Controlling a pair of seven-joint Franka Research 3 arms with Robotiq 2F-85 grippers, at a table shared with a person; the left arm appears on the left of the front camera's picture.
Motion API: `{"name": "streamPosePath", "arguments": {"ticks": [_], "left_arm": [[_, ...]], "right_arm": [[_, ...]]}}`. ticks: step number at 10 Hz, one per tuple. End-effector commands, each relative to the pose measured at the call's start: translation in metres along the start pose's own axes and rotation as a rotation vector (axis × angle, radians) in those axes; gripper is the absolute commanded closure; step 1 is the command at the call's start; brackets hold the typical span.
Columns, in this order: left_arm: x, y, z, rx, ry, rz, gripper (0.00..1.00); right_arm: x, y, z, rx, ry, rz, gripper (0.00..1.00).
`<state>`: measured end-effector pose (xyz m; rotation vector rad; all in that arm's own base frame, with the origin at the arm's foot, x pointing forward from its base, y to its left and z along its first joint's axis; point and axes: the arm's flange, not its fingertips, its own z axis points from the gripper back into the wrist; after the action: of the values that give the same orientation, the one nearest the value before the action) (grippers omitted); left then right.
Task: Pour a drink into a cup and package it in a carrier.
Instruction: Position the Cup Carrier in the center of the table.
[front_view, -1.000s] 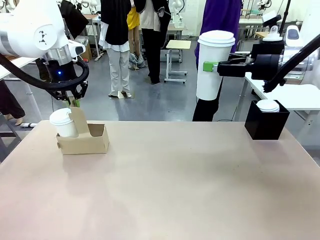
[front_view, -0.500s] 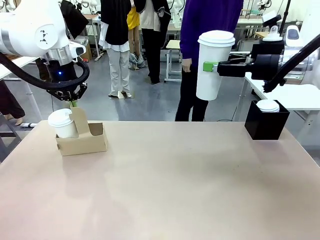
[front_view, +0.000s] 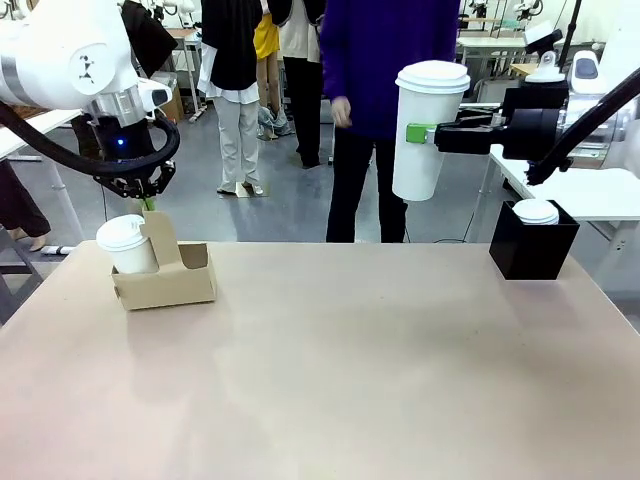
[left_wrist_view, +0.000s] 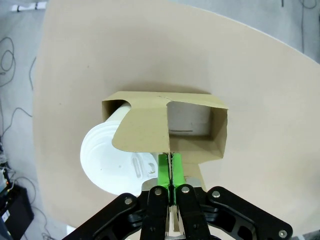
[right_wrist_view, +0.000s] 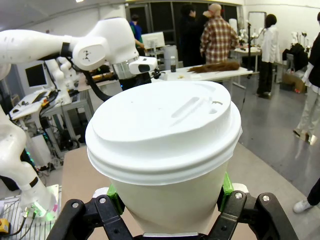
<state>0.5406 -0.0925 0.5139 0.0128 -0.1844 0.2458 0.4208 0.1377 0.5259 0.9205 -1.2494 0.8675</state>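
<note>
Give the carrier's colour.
Plain brown cardboard; the carrier shows best in the left wrist view.

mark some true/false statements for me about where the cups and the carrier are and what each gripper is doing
1. The right gripper holds a tall white cup, lid on, up off the table. True.
2. The carrier is empty. False: another lidded cup sits in one slot; the slot beside it is empty.
3. The left gripper is shut on the carrier's handle. True.
4. The carrier is on the robot's right side of the table. False: it is on the left side, under the left gripper.
</note>
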Motion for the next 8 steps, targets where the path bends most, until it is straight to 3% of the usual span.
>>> {"name": "streamPosePath", "arguments": {"ticks": [1, 5, 8], "left_arm": [[-0.016, -0.021, 0.042, -0.009, 0.001, 0.023, 0.98], [-0.082, -0.125, 0.106, 0.014, 0.046, -0.107, 0.98], [-0.132, -0.21, 0.107, 0.027, 0.045, -0.123, 0.98]], "right_arm": [[0.003, 0.001, -0.002, -0.008, -0.005, 0.009, 0.19], [0.003, 0.001, -0.002, -0.008, -0.005, 0.009, 0.19], [0.003, 0.001, -0.002, -0.008, -0.005, 0.009, 0.19]]}}
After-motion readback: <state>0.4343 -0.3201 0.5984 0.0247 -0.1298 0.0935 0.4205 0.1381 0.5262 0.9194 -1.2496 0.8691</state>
